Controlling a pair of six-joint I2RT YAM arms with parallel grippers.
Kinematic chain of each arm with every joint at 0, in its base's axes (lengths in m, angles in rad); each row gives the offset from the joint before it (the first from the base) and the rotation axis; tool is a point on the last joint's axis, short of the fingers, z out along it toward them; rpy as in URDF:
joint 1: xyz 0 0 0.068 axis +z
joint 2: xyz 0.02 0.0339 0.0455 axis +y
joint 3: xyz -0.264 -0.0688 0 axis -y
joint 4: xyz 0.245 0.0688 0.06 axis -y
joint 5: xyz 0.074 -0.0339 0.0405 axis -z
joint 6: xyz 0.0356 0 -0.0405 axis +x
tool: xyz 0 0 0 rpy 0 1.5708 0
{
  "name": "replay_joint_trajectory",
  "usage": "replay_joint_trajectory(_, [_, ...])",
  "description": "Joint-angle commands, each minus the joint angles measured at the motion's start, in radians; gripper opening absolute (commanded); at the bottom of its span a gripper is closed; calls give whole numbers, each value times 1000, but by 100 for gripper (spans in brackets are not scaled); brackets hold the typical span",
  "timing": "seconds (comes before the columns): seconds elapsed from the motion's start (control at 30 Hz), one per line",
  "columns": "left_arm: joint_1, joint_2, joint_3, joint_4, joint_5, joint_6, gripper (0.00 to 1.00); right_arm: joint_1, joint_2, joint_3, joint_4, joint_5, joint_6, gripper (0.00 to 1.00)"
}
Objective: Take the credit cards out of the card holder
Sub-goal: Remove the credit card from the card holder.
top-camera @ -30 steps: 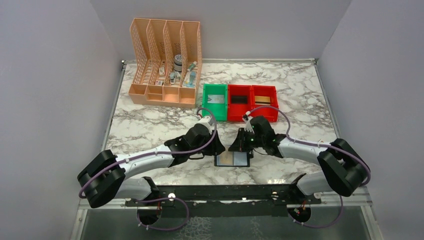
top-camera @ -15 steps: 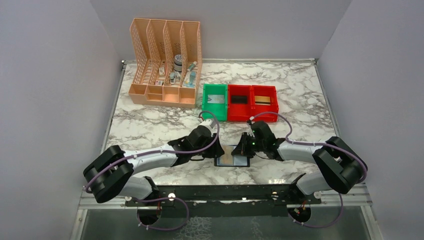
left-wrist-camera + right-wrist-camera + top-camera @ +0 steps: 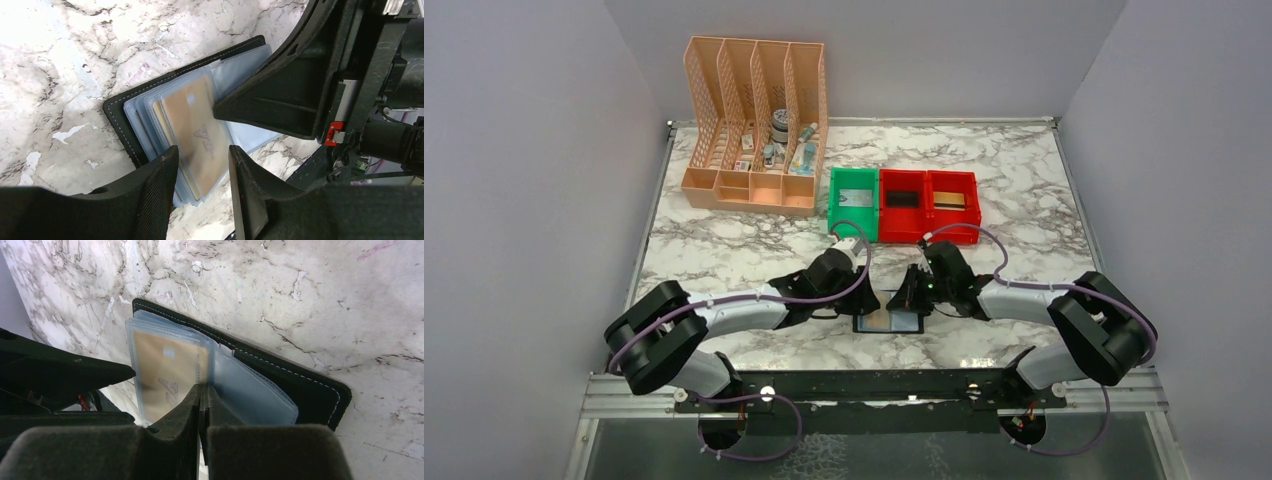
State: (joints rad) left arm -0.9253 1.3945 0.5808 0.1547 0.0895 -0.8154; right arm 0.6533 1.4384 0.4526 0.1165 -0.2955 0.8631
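Note:
The card holder (image 3: 896,324) lies open on the marble near the table's front, a black wallet (image 3: 300,385) with grey-blue clear sleeves (image 3: 240,70). A tan credit card (image 3: 192,127) shows inside the top left sleeve (image 3: 165,367). My left gripper (image 3: 202,160) is open, its fingers (image 3: 160,190) either side of the near edge of the sleeve stack, and in the top view it (image 3: 867,300) is at the wallet's left. My right gripper (image 3: 202,390) is shut, its tips resting at the fold between the two sleeve halves (image 3: 905,300). The edge of another card shows beneath the tan one.
A peach lattice file organizer (image 3: 754,130) stands at the back left. A green bin (image 3: 854,202) and two red bins (image 3: 902,205) (image 3: 952,202) sit in a row behind the wallet. The table's front rail (image 3: 874,385) is just below the wallet.
The left arm has shifted slightly, its gripper staying at the wallet. The right gripper has lowered onto the wallet and its fingers have come together.

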Motion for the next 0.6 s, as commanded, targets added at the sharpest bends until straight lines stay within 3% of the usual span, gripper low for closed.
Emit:
replay_joint_trajectory(0.0, [-4,26,22,59,37,-8,45,0,50,-21,-70,116,-12,2])
replay_joint_trajectory(0.57, [-5,25,12,12,-33,-34,45,0,48,-27,-63,113,-7,2])
